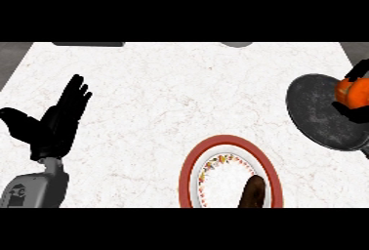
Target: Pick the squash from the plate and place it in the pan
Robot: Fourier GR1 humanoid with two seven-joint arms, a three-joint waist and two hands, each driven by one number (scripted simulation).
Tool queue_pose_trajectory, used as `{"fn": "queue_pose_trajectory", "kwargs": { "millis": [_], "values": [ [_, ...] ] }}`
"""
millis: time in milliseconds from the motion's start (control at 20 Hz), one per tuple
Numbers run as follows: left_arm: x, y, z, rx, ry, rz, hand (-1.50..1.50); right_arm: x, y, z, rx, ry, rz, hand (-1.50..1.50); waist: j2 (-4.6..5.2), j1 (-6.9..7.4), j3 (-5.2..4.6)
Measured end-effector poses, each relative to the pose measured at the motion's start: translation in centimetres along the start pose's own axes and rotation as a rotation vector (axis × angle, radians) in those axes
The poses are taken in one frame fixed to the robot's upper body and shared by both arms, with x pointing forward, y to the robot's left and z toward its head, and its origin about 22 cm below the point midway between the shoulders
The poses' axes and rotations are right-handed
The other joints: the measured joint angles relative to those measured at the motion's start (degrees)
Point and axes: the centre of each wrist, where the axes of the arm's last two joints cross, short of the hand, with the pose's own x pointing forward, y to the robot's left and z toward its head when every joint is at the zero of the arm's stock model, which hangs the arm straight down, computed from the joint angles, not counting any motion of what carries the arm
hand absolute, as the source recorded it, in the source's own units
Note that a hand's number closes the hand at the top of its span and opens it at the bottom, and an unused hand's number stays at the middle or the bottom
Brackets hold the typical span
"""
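The white marble counter (166,93) fills most of what I see, with a red-rimmed round white plate (193,168) near its front edge, a brown lump (254,191) lying on it, and a dark grey round pan (314,110) at the right edge. Over the pan the black right hand (353,110) curls around the orange squash (352,93). At the left the black left hand (57,124) rests with fingers straight and spread wide, holding nothing.

Black left hand (54,124) on grey forearm (34,189); right hand (355,95) black.
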Motion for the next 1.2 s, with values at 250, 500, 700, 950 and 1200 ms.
{"fn": "queue_pose_trajectory", "kwargs": {
  "millis": [250, 500, 700, 950, 1200],
  "values": [
    [-0.3, 0.2, 0.1, -0.001, -0.006, 0.004, 0.00, -1.9, 3.4, -1.3, 0.045, -0.017, -0.001, 1.50, 0.09, 0.26, 0.02],
    [-0.5, -0.3, 0.1, -0.007, -0.014, 0.001, 0.00, -3.3, 6.9, -0.7, 0.111, 0.097, -0.007, -1.50, 0.29, 0.57, 0.06],
    [-0.1, 0.0, 0.0, -0.010, -0.019, -0.001, 0.00, -4.5, 7.6, -0.4, 0.184, 0.195, -0.054, -1.50, 0.45, 1.06, 0.09],
    [0.2, -0.5, 0.0, -0.019, -0.022, -0.004, 0.00, -5.6, 7.4, 0.0, 0.207, 0.202, -0.139, -1.50, 0.60, 1.27, 0.15],
    [0.1, -0.2, 0.3, -0.015, -0.019, 0.002, 0.00, -6.9, 5.8, 0.8, 0.109, 0.188, -0.326, -1.50, 0.55, 0.95, 0.17]
  ]
}}
